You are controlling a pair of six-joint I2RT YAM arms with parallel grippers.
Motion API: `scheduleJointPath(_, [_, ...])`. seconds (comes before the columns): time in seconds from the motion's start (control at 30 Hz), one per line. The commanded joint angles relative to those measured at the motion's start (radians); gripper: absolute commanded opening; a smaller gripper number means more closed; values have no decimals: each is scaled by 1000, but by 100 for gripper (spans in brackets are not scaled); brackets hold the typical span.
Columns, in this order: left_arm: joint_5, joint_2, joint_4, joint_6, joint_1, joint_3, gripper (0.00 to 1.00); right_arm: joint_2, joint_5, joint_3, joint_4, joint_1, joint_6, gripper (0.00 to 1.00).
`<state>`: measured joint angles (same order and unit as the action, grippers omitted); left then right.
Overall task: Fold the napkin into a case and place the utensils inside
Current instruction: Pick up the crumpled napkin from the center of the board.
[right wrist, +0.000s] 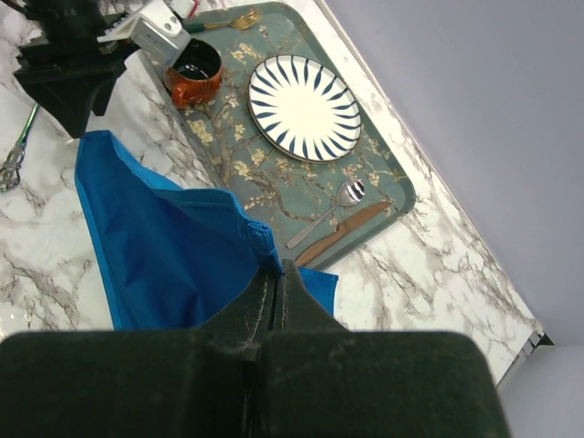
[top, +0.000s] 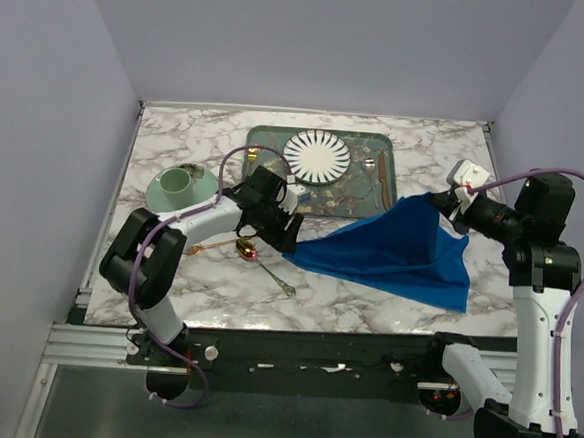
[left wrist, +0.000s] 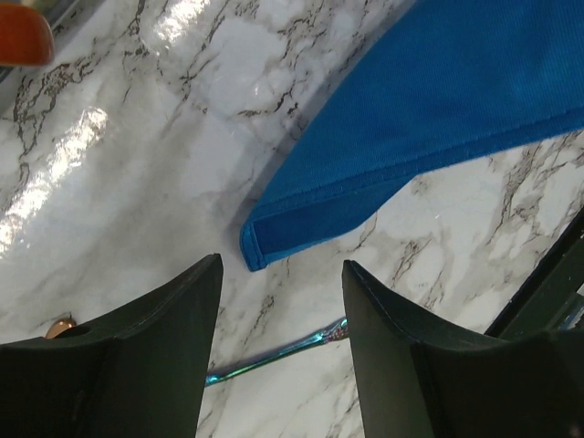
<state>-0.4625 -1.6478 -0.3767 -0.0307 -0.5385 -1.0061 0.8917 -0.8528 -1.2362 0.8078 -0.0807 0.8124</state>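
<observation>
The napkin (top: 395, 254) is limp and light (it sags); we'd pinch corners. At frame right our right gripper (right wrist: 276, 274) clamps one; the left gripper (left wrist: 283, 274) gapes at centre.

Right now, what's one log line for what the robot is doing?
step: folding napkin | right gripper: shut on napkin corner, raised | left gripper: open, just short of left corner | spoon: on table, beside napkin
</observation>
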Motion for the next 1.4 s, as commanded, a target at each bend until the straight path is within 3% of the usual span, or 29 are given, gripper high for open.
scheduleJointPath(0.0, [-84, -56, 42, -3, 11, -35, 65, -8, 9, -20, -21, -5, -35, 1])
scheduleJointPath(0.33, [-126, -121, 61, -3, 23, -43, 61, 7, 14, -55, -39, -5, -73, 1])
scheduleJointPath(0.43, [-148, -135, 56, 0, 25, -49, 56, 10, 21, -62, -44, -5, -82, 1])
scheduleJointPath(0.53, [-159, -130, 58, 5, 29, -51, 48, 10, 35, -66, -61, -5, -99, 1])
scheduleJointPath(0.63, [-165, -110, 61, -5, 40, -45, 34, 15, 49, -78, -73, -7, -116, 1])
scheduleJointPath(0.67, [-177, -104, 61, -8, 46, -51, 23, 16, 55, -81, -81, -7, -124, 1])
scheduleJointPath(0.73, [-177, -81, 47, -2, 48, -71, 12, 13, 90, -83, -111, -7, -146, 1])
scheduleJointPath(0.77, [-168, -70, 17, 9, 51, -109, 5, 12, 113, -82, -131, -7, -162, 1])
scheduleJointPath(0.83, [-150, -43, -31, 49, 49, -164, 0, 7, 203, -78, -197, -7, -195, 1])
scheduleJointPath(1.17, [64, 42, -440, 212, 43, -749, 0, 30, 549, -176, -470, -34, -332, 1])
scheduleJointPath(1.37, [250, 111, -528, 287, -9, -925, 0, 58, 641, -284, -506, -50, -352, 1])
